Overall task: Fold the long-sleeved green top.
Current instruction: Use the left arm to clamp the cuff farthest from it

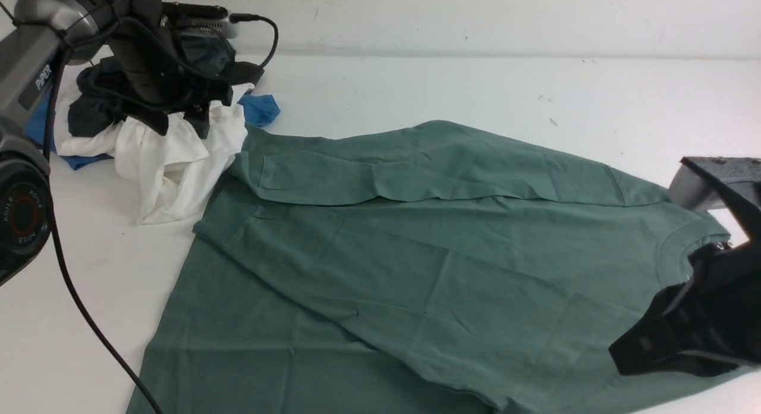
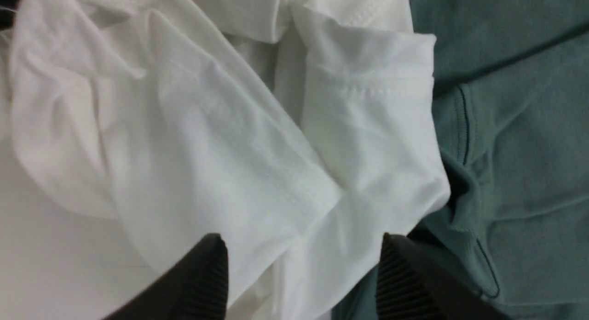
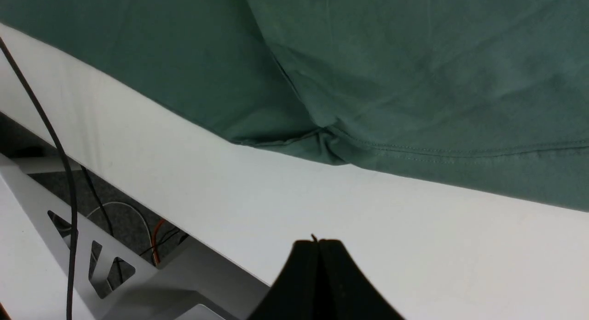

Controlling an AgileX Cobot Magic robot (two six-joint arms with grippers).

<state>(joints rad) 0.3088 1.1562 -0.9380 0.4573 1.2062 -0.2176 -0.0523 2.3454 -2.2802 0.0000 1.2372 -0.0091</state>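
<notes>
Front view: green top (image 1: 416, 253) lies spread on the table (image 1: 475, 87), one sleeve folded across. Looks soft, light and floppy, so I'd pinch a hem corner. The left gripper (image 1: 181, 127) hangs wide open above the white shirt (image 1: 172, 158); the right gripper (image 3: 317, 251) is pinched together, empty.

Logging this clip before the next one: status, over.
Left gripper open above white shirt. Right gripper shut, at table edge. Green top flat, one sleeve folded across. White shirt lies against its sleeve end.
</notes>
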